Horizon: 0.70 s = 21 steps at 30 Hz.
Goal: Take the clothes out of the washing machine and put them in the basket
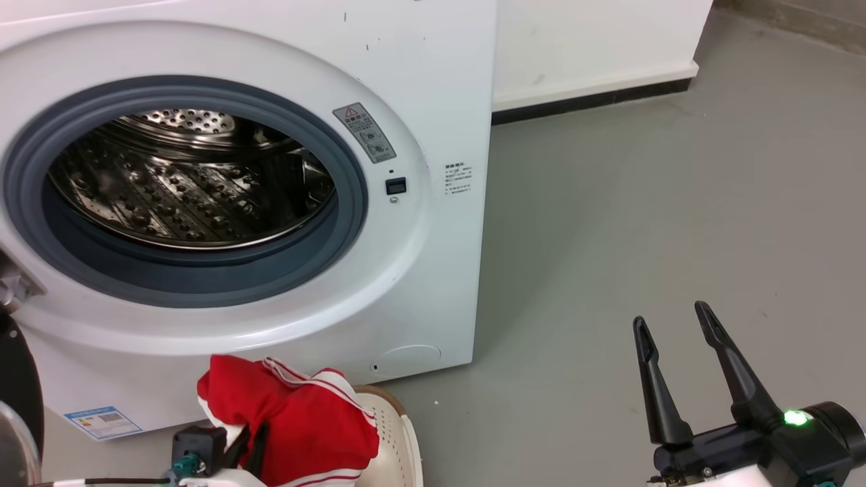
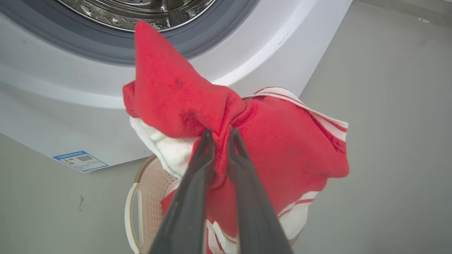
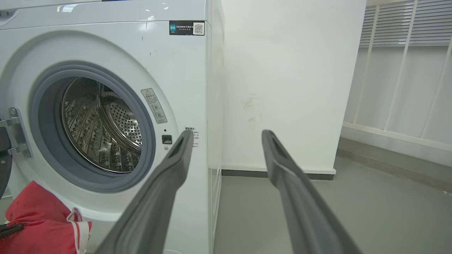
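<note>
red clothes [image 2: 282, 141] bunched up and clamped in left claw [image 2: 220, 132], fingers pinched tight on a fold, white trim hanging off both sides. bundle sits right over the basket [image 2: 148, 183], lower end at rim level. basket is on the floor [image 1: 643, 203], just in front of the washer [image 1: 433, 81] and below the porthole. porthole open, steel drum [image 1: 189, 182] visible through it. right claw [image 1: 670, 314] well off to the right over the floor, fingers spread apart, pointing past the washer's corner.
</note>
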Motion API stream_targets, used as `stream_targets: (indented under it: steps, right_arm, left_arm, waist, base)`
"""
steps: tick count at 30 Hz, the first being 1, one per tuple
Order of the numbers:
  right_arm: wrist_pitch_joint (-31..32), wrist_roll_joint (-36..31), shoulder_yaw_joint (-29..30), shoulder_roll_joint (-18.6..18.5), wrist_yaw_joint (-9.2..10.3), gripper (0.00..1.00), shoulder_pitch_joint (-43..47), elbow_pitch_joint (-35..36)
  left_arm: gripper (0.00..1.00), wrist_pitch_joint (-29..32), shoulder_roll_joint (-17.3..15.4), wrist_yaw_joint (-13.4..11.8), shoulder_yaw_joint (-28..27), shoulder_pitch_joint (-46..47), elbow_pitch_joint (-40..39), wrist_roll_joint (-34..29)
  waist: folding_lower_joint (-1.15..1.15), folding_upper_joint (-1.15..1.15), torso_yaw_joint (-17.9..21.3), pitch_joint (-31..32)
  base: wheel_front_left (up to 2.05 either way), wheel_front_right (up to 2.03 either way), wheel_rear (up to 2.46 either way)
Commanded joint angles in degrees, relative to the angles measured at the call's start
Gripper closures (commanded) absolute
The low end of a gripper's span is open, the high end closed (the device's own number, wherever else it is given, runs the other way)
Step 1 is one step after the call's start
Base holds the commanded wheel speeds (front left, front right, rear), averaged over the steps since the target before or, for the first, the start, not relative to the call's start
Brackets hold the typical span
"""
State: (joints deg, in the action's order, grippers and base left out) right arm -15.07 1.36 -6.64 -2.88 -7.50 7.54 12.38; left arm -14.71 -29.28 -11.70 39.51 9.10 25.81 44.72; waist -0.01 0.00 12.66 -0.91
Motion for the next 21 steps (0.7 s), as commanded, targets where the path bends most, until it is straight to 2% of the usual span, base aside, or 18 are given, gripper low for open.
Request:
stream_targets:
  steps: [1,8,21]
  right_arm:
    - [-0.1,-0.2,0.0,0.0,0.02,0.0,-0.1,0.1]
    - [-0.1,0.4,-0.9,0.0,0.02,0.0,-3.6,1.2]
    - [-0.1,2.4,-3.0,0.0,0.02,0.0,-13.5,3.1]
  left_arm:
    - [1.0,0.1,0.5,0.4,0.2,0.0,1.0,0.3]
    - [1.0,0.4,2.3,2.8,0.7,4.3,7.1,0.3]
    - [1.0,2.5,5.4,8.1,2.5,15.7,23.6,-0.9]
  waist:
    - [0.01,0.0,0.4,-0.6]
    - [0.01,0.0,2.0,-6.7]
    - [0.01,0.0,4.8,-20.8]
  base:
    - [0.0,0.0,0.0]
    - [0.0,0.0,0.0]
    - [0.0,0.0,0.0]
